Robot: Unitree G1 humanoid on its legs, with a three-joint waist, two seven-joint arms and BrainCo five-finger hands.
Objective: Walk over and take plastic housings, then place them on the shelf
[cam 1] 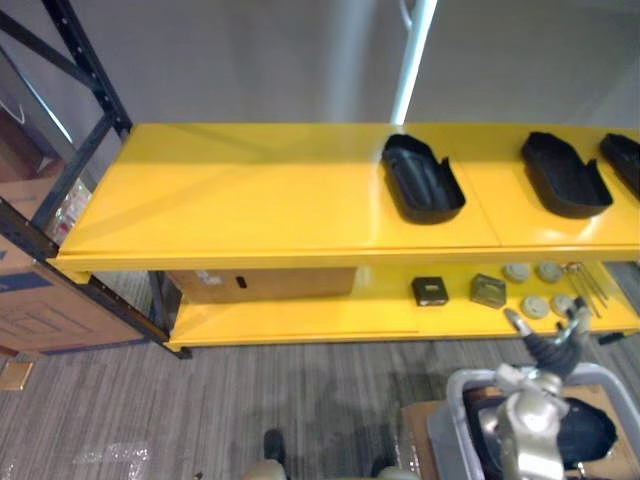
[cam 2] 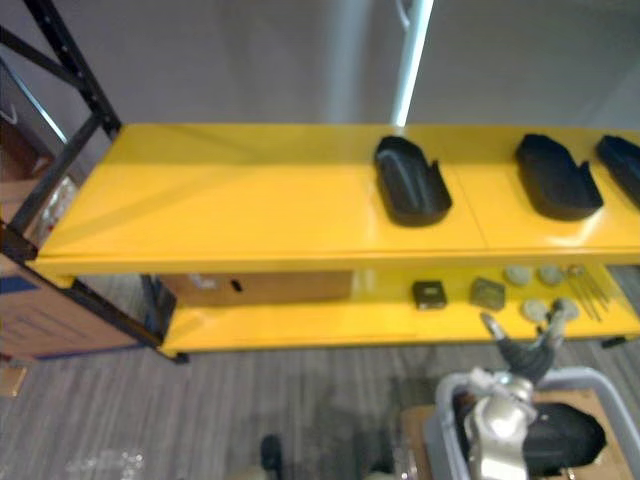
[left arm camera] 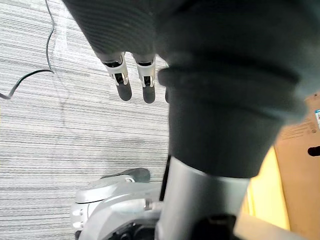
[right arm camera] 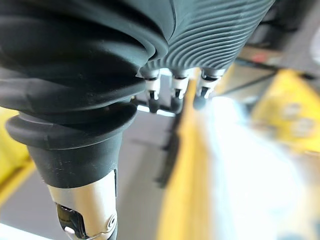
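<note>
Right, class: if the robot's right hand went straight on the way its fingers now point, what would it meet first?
Probably the lower yellow shelf, near the pale round discs at its front edge. The right hand points that way with fingers spread, though depth is hard to judge.

Cardboard box at the left end of the lower shelf; towards its right end a small black box, an olive block, pale discs, thin metal rods

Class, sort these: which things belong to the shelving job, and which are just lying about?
Job: three plastic housings on the yellow shelf; another housing in the grey bin.
Lying about: cardboard box, small blocks, round discs, metal rods.
</note>
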